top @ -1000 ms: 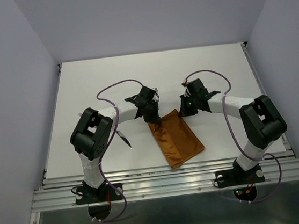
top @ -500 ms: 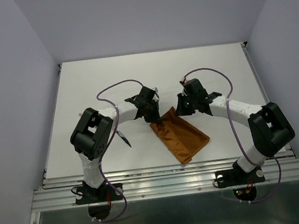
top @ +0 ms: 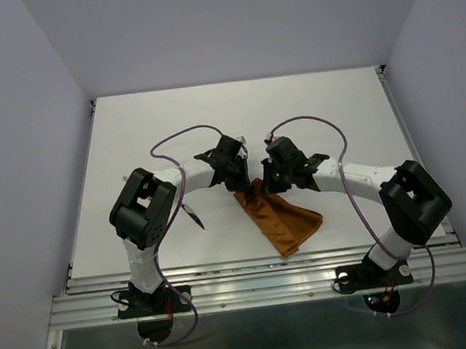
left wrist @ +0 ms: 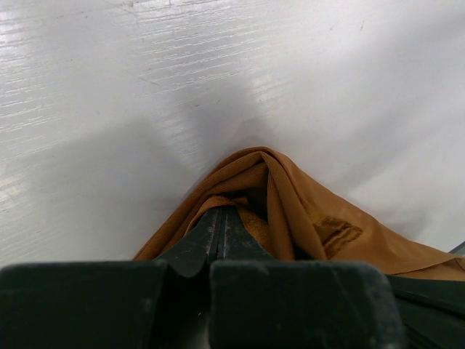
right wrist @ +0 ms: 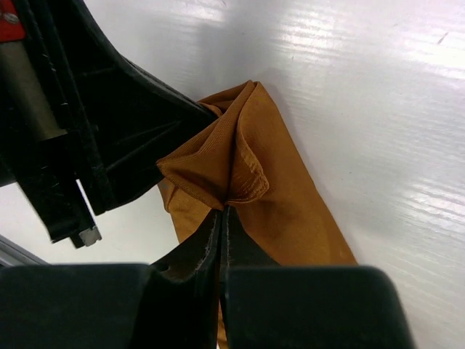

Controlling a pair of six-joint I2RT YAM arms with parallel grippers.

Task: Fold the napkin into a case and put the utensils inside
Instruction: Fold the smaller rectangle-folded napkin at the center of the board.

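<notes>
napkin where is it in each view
Top external: napkin at centre, between left tool and right tool.
Left wrist: napkin lower centre and right, bunched at the left tool.
Right wrist: napkin at centre, pinched by the right tool.
Shared landmark: the white table beneath.

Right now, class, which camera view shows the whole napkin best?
Top external: the napkin shows nearly whole. Left wrist shows only a bunched corner in the left tool; right wrist, a fold pinched by the right tool.
</notes>
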